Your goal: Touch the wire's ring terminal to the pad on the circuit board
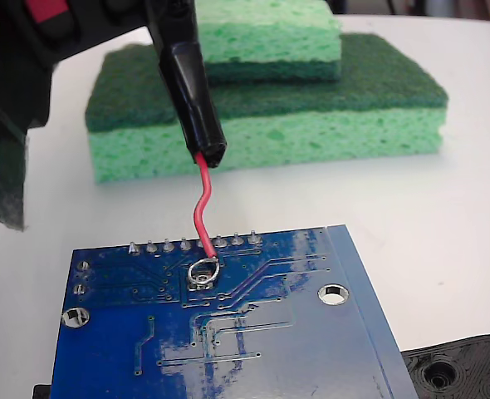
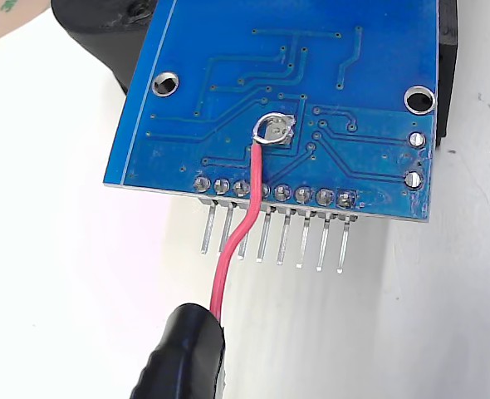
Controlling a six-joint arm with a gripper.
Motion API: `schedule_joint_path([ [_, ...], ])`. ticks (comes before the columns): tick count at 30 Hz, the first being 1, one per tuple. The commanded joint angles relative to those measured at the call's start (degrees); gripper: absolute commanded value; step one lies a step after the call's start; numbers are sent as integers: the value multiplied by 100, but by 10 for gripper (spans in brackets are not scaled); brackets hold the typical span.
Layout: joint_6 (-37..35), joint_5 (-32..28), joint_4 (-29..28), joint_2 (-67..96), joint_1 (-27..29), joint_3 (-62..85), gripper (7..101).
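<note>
I see a white table (image 1: 461, 208) carrying everything. In the fixed view two stacked green sponges (image 1: 311, 108) lie toward its far edge; the wrist view does not show them at all.

The circuit board (image 1: 270, 341) lies flat at the table's near edge in the fixed view, blue and glossy, with silver-rimmed holes near its side edges. A black perforated part (image 1: 469, 370) sits just beside the board's right near corner. The wrist view adds what the fixed view hides: a row of metal pins (image 2: 282, 237) hanging below the board's bumped edge.

The gripper (image 1: 199, 100) comes in from the upper left of the fixed view with a black taped tip. Its fingers stand wide apart, and tape covers only one of them; the wire (image 1: 202, 204) comes out of the tip.

The wire runs red and slightly curved from the tip, over the board's solder-bump edge, to the ring terminal (image 1: 203, 270). In both views the ring lies over the pad (image 2: 283, 135), which shows beneath it and at its right side in the wrist view. It appears to be touching, just inside the bump row.
</note>
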Motion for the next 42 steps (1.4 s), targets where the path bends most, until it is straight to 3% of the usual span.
schedule_joint_path([
  [1,-9,-26,-18,18,9,-53,1003],
  [14,9,149,255,773,-176,97,1003],
  [28,501,703,-9,2232,-615,1371,1003],
  [42,773,967,255,4421,-738,2936,1003],
])
